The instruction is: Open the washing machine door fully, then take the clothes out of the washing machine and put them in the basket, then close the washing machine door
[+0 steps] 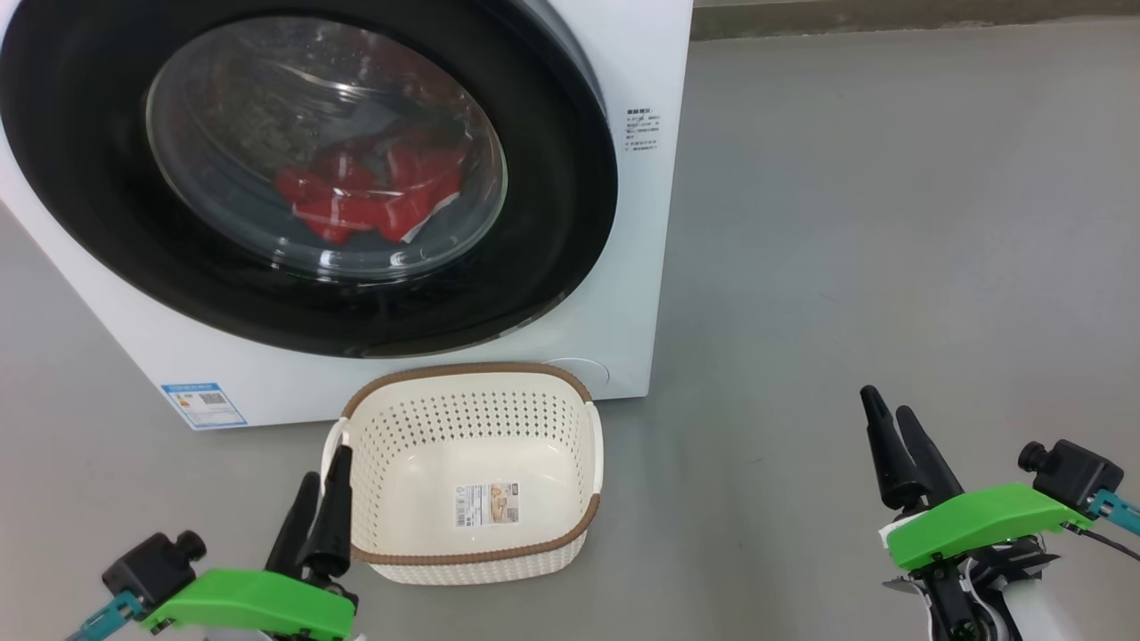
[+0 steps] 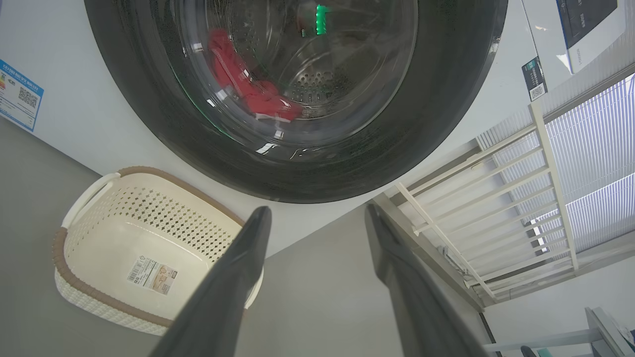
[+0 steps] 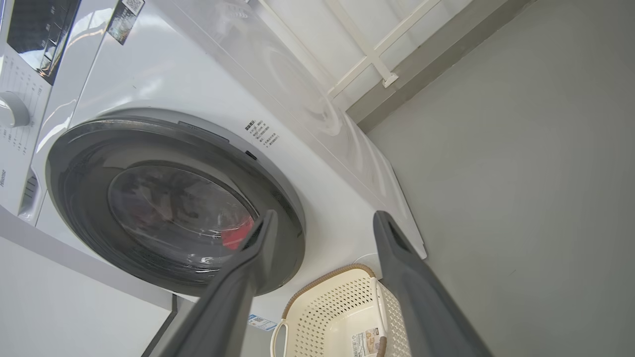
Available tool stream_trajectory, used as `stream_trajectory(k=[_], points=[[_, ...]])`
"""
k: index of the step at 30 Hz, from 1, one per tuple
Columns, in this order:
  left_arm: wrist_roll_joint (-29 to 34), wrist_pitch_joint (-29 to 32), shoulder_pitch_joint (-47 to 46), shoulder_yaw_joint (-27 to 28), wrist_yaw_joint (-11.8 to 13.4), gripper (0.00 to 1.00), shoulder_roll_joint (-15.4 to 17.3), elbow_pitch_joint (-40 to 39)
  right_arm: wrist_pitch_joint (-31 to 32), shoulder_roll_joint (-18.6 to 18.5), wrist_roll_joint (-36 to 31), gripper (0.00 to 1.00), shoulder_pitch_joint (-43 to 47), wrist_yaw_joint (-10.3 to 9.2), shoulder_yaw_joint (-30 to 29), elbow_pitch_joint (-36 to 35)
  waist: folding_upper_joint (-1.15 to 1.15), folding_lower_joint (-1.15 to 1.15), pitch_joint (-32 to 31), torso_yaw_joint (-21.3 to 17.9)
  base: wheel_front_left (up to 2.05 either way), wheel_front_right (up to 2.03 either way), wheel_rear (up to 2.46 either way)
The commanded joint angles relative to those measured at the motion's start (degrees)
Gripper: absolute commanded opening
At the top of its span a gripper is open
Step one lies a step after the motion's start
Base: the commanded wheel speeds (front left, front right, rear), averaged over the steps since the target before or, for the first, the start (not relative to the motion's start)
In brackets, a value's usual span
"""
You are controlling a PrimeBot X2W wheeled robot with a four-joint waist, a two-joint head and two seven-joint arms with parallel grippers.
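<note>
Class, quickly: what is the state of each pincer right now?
Left pincer: open, holding nothing.
Right pincer: open, holding nothing.

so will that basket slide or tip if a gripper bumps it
Probably slides easily: the basket is empty, thin perforated plastic on a smooth floor. Tipping seems unlikely, since it sits wide and low. Its walls may flex a little.

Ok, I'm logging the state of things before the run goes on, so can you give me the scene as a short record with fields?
door: slightly ajar, not flush with the washer
clothes: red, inside the washer, seen through the door
basket: empty, upright on the floor in front of the washer
left gripper: open, holding nothing, by the basket's left side
right gripper: open, holding nothing, over the floor right of the basket
task step: door not yet fully opened
</note>
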Motion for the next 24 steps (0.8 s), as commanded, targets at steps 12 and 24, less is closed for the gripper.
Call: stream_trajectory(k=[12,24], points=[[11.3,-2.6,-4.0,0.2,0.8,1.00,0.7,-2.2,-2.4,-0.7,-9.1,1.00,-4.7,-0.02,2.4,-0.4,0.00,-0.01,-0.1,-0.3,0.00,0.00,0.00],[20.4,-4.7,-5.3,-1.0,1.3,1.00,0.8,-0.8,-4.5,-0.8,-17.0,1.00,-6.5,-0.02,4.5,1.2,0.00,-0.01,-0.3,-0.5,0.00,0.00,0.00]])
